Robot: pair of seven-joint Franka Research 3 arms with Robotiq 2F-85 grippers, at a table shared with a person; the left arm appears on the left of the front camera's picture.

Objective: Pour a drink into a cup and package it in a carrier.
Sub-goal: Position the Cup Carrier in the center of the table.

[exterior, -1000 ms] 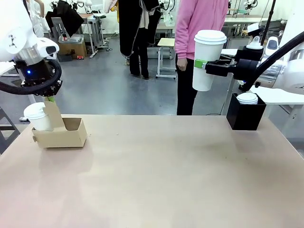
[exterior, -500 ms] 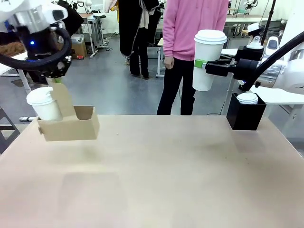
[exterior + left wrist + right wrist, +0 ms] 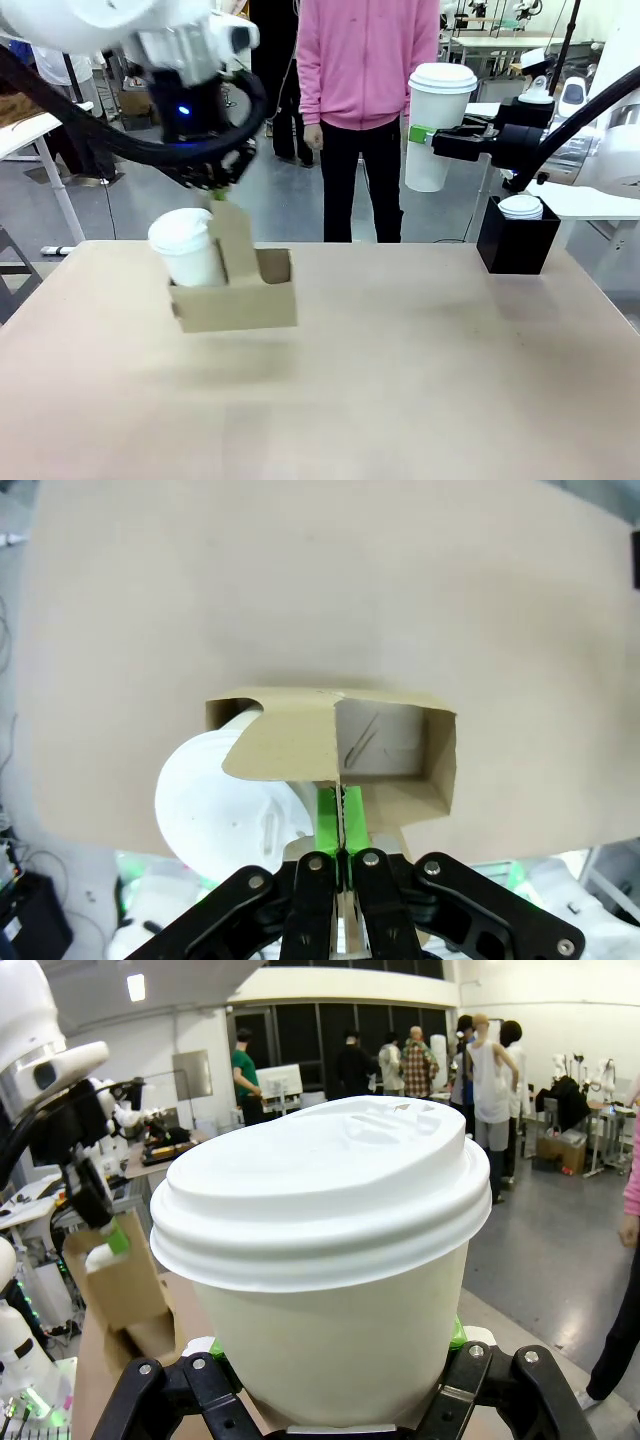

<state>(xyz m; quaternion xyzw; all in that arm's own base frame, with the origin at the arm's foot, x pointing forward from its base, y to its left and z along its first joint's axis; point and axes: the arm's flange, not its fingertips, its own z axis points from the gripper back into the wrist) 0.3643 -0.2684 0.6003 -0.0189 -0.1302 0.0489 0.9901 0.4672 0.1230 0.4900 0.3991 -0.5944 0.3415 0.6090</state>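
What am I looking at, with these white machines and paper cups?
Two robot arms work at a table, facing a person. The wide picture comes from a fixed camera between the arms; the other two from cameras on each wrist. The left arm has its jaws shut on the handle of a cardboard carrier, held above the table with one lidded cup in it. The right arm has a second lidded cup in its jaws, in the air. A black box topped with white lids stands at the far right.

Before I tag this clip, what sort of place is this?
Likely a robotics lab: the left gripper holds the carrier, the right gripper a cup, and workbenches stand on the grey floor behind.
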